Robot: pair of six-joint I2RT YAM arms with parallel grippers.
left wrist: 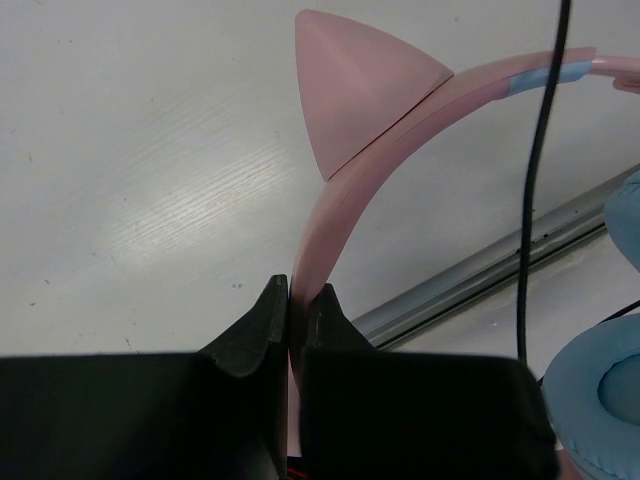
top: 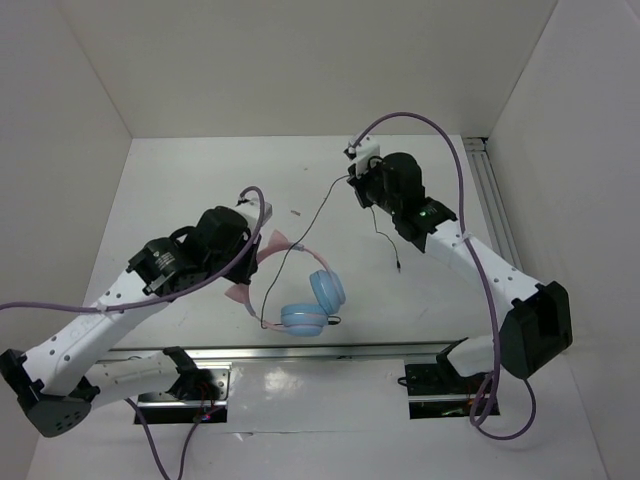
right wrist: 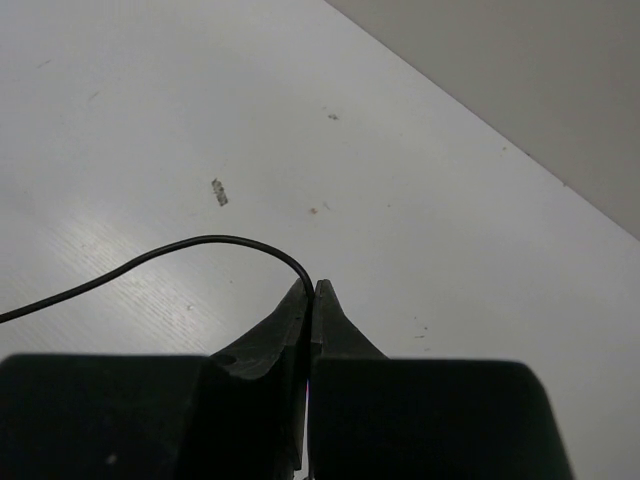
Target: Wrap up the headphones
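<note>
The headphones [top: 327, 291] seemed light to us. Our left claw [left wrist: 290, 292] was clenched on the stiff pink headband [left wrist: 400, 140], with the ear cups [left wrist: 600, 390] to its right. Our right claw [right wrist: 312, 292], well apart, pinched the limp, slippery black cord [right wrist: 200, 240].

Headphones [top: 306, 303] near table's [top: 200, 190] front edge

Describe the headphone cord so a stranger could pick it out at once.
On the white table, between the two arms, are the headphones. From them a cord runs up to the right gripper, which pinches it. It is thin and black, unlike the thick purple cables on the arms.
</note>
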